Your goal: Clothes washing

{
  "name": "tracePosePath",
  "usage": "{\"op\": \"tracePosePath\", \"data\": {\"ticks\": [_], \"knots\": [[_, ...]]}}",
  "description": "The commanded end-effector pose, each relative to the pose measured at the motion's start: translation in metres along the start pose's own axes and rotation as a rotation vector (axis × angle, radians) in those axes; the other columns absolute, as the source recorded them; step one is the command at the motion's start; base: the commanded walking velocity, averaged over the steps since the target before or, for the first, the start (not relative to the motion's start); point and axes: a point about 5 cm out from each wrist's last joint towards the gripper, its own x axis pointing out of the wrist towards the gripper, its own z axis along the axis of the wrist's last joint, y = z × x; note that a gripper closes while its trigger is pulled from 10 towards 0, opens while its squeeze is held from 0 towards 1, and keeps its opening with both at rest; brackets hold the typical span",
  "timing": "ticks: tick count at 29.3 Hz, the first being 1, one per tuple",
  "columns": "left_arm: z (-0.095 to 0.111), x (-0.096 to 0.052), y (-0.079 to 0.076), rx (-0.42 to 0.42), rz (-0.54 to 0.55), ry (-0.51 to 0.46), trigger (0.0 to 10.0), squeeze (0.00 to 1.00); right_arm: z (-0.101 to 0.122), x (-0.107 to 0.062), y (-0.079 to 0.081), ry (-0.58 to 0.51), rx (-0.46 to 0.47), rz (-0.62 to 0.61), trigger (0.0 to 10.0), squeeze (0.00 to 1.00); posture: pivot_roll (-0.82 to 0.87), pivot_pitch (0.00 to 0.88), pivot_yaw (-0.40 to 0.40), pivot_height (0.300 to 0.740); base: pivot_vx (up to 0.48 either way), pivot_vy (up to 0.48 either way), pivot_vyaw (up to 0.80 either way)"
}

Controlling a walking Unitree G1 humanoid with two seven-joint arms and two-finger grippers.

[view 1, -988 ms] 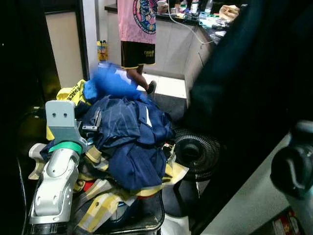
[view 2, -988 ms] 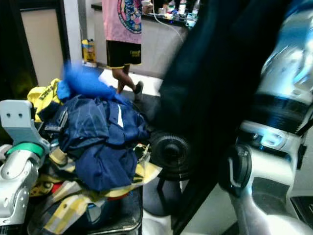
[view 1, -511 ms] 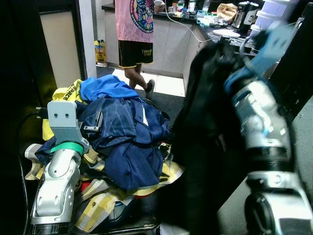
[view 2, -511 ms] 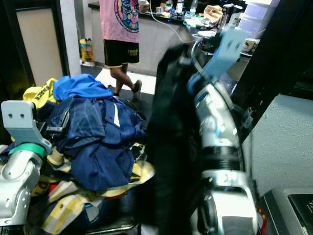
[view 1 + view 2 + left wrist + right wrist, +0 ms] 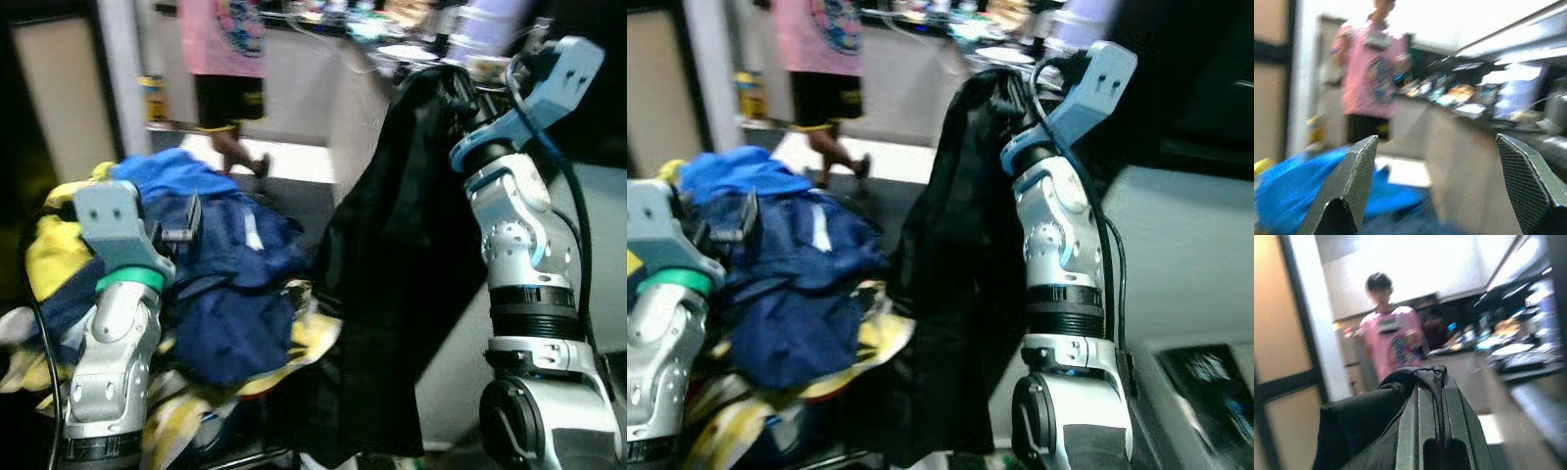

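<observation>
The left gripper [image 5: 1435, 191] is hovering wide apart and holding nothing above the laundry pile [image 5: 220, 294] of blue and yellow clothes. Behind it, a person [image 5: 227, 69] in a pink shirt is standing by the worktop [image 5: 323, 29]. To the right, the right gripper [image 5: 1432, 396] is clamping its fingers on a black garment [image 5: 392, 274], which is hanging down from the raised arm beside the pile.

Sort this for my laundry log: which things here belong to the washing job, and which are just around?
Job: black garment clamped in right gripper; pile of blue and yellow clothes; open left gripper.

Around: person in pink shirt; cluttered counter.
</observation>
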Motion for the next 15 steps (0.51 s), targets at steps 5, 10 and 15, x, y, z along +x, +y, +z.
{"op": "tracePosePath", "data": {"ticks": [5, 10, 15], "knots": [[0.036, 0.011, -0.007, 0.029, -0.062, -0.145, 10.0, 0.00, 0.011, 0.002, 0.004, -0.049, -0.002, 0.017, 10.0, 0.00, 0.02, 0.006, -0.079, 0.740, 0.000, 0.000, -0.80], [0.021, 0.010, -0.013, 0.127, -0.111, -0.038, 10.0, 0.00, 0.007, 0.000, 0.004, -0.037, -0.006, 0.018, 10.0, 0.00, 0.03, 0.002, -0.076, 0.740, 0.000, 0.000, -0.80], [0.010, 0.008, -0.017, 0.158, -0.153, 0.020, 10.0, 0.00, 0.000, -0.004, 0.003, -0.006, -0.062, 0.021, 10.0, 0.00, 0.02, 0.000, -0.075, 0.740, 0.000, 0.000, -0.80]]}}
